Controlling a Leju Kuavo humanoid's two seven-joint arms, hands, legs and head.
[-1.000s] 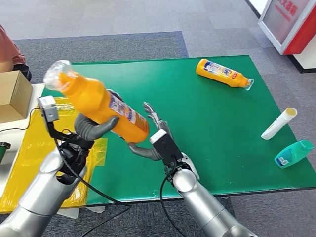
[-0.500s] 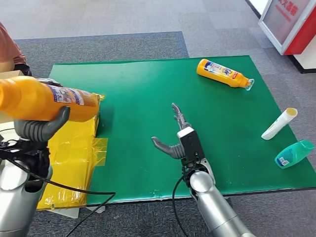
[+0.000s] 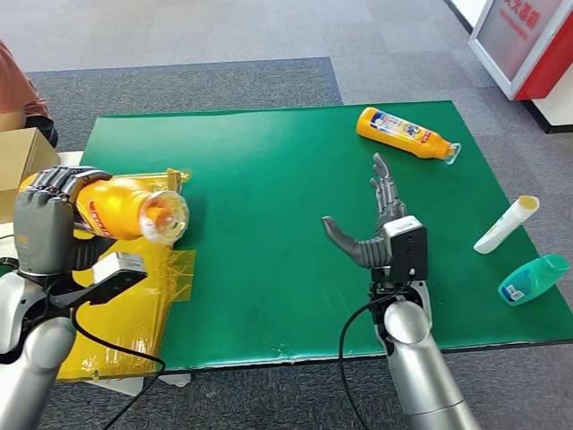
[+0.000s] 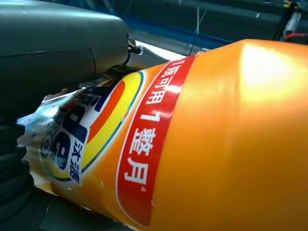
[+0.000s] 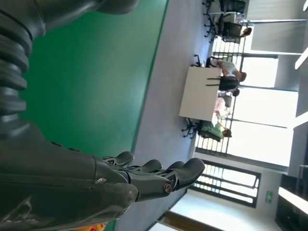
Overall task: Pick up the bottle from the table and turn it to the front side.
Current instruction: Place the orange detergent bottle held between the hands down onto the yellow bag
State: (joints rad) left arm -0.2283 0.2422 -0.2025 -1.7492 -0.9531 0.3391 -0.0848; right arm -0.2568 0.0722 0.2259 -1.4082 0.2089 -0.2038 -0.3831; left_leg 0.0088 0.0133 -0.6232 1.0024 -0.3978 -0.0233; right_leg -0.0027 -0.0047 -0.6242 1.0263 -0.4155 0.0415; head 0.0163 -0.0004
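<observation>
My left hand (image 3: 42, 228) grips an orange bottle (image 3: 125, 208) with a clear cap, lying level over the yellow sheet at the table's left edge, cap end toward the table's middle. Up close, the left wrist view shows the bottle's (image 4: 203, 139) red band and blue-yellow label, with my thumb (image 4: 54, 53) across it. My right hand (image 3: 379, 228) hovers open over the green table (image 3: 270, 161), fingers spread and holding nothing; its dark fingers (image 5: 152, 175) also show in the right wrist view. A second orange bottle (image 3: 406, 132) lies on its side at the far right.
A white tube (image 3: 507, 224) and a teal bottle (image 3: 533, 278) lie near the table's right edge. A yellow plastic sheet (image 3: 135, 305) covers the left edge. A cardboard box (image 3: 23, 166) and a person's sleeve (image 3: 14, 85) are at the far left. A red-and-white stand (image 3: 527, 45) is at top right.
My left hand has swung the orange bottle from mid-table to the left and turned it, so its cap end faces the middle. My right hand has let go and moved right, open.
</observation>
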